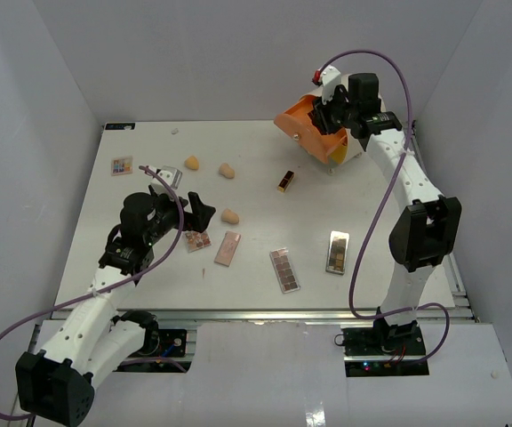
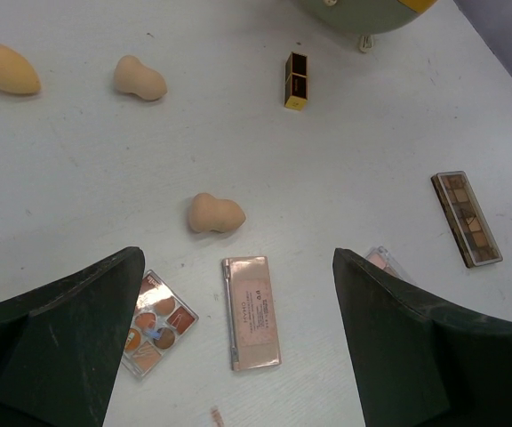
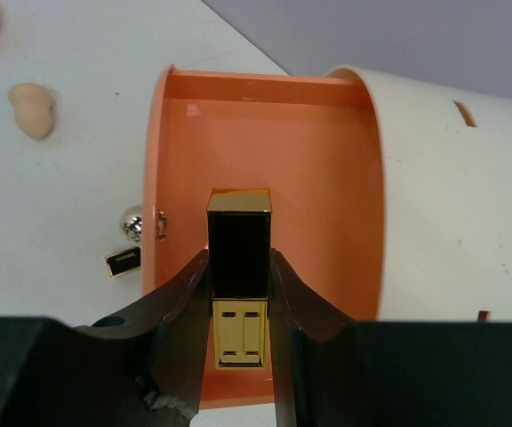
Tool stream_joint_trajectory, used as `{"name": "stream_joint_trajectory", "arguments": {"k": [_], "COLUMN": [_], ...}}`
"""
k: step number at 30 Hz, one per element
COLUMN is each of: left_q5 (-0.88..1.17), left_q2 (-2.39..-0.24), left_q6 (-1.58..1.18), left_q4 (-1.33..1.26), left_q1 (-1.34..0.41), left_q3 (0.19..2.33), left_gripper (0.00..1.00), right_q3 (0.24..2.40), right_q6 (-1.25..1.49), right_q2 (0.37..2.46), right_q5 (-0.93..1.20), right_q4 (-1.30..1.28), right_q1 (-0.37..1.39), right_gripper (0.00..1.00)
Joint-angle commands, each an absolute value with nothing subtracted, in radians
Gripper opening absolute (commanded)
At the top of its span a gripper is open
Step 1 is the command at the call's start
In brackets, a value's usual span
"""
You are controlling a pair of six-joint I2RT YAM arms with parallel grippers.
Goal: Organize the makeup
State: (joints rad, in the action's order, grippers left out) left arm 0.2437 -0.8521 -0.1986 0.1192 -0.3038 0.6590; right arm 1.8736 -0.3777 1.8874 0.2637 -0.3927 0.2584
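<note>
One lipstick tube (image 3: 239, 240) poised over the orange drawer (image 3: 274, 133)
We grip it in the right tool (image 3: 238, 271), jaws narrowed on its black midsection, at the table's (image 1: 372, 205) 1 o'clock; it looks light, rigid and slick, so a mid-body pinch suits; the left tool (image 2: 238, 258) gapes empty

Soft, even light is falling from above on the white table (image 1: 256, 142), bright across all 3 views. A sponge (image 2: 215, 213) is casting only a faint shadow. The lipstick (image 3: 238, 245) cap is glinting gold, and the near fingers (image 2: 56, 347) are looking slightly blurred.
</note>
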Motion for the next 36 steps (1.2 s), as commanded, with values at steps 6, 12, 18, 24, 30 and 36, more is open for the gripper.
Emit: {"name": "stream_joint_trajectory", "arguments": {"k": [6, 12, 18, 24, 30, 36], "left_q5": [0.319, 0.409, 0.512, 0.379, 0.212, 0.032], "left_q2": [-0.855, -0.859, -0.966, -1.29, -1.668, -1.981], "left_q6": [-0.19, -0.194, -0.238, -0.245, -0.218, -0.213], "left_q4": [0.094, 0.072, 0.009, 0.047, 0.079, 0.071], "left_q1": [-0.306, -0.306, -0.342, -0.533, -0.63, -0.659], "left_q3": [0.661, 0.651, 0.655, 0.829, 1.149, 1.44], "left_gripper": [0.98, 0.98, 0.84, 0.68, 0.81, 0.84], "right_q3": [1.917, 1.917, 1.761, 1.306, 0.807, 0.731], "right_q6": [-0.388, -0.376, -0.349, -0.239, -0.081, -0.043], "right_q2": [1.874, 1.784, 1.58, 1.361, 1.124, 1.063], "right_q5": [0.233, 0.317, 0.629, 1.244, 1.306, 1.315], "right_q4": [-0.343, -0.386, -0.433, -0.276, 0.103, 0.175], "right_q1": [0.258, 0.255, 0.193, -0.006, -0.169, -0.257], "right_gripper": [0.62, 0.63, 0.68, 0.79, 0.85, 0.85]}}
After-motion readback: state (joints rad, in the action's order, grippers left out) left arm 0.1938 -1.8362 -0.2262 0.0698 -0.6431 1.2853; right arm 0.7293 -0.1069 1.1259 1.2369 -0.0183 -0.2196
